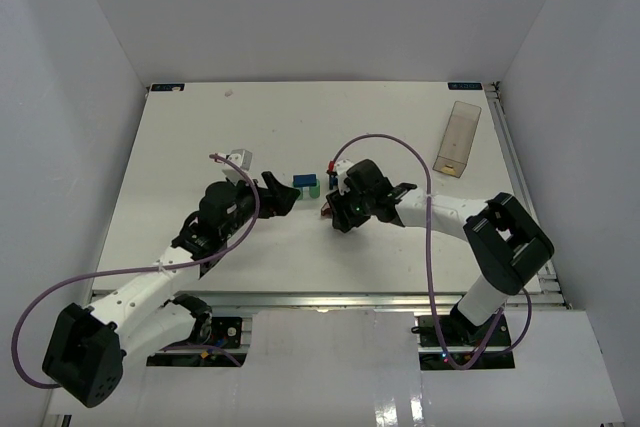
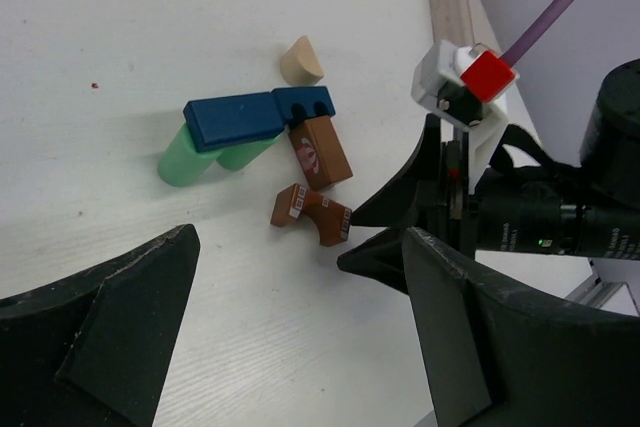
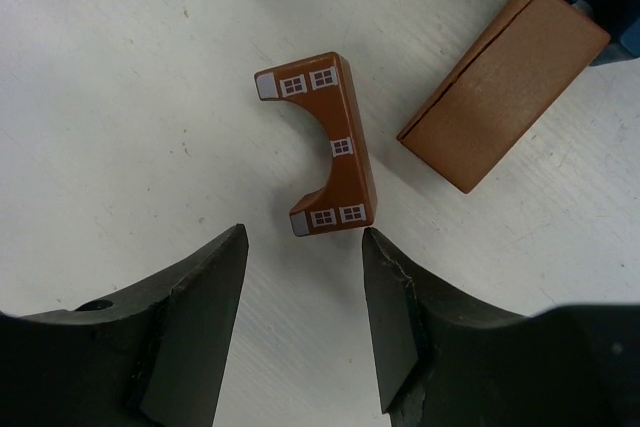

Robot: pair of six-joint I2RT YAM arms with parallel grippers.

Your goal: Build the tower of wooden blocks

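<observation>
The wooden blocks lie loose on the white table (image 2: 120, 27), except for a blue one stacked on two green cylinders. In the left wrist view two green cylinders (image 2: 200, 155) lie under a blue block (image 2: 232, 119), with a blue notched piece (image 2: 305, 102), a brown brick (image 2: 320, 150), a tan piece (image 2: 300, 60) and a brown arch (image 2: 310, 213) beside them. My right gripper (image 3: 303, 247) is open, and the brown arch (image 3: 335, 142) lies flat just ahead of its fingertips; the brown brick (image 3: 505, 112) is to its right. My left gripper (image 2: 298, 277) is open and empty, a little short of the arch, facing the right gripper (image 2: 375, 237).
A clear plastic box (image 1: 457, 137) stands at the back right of the table. The block cluster (image 1: 306, 184) sits mid-table between my left gripper (image 1: 283, 195) and my right gripper (image 1: 333, 209). White walls enclose the table on three sides.
</observation>
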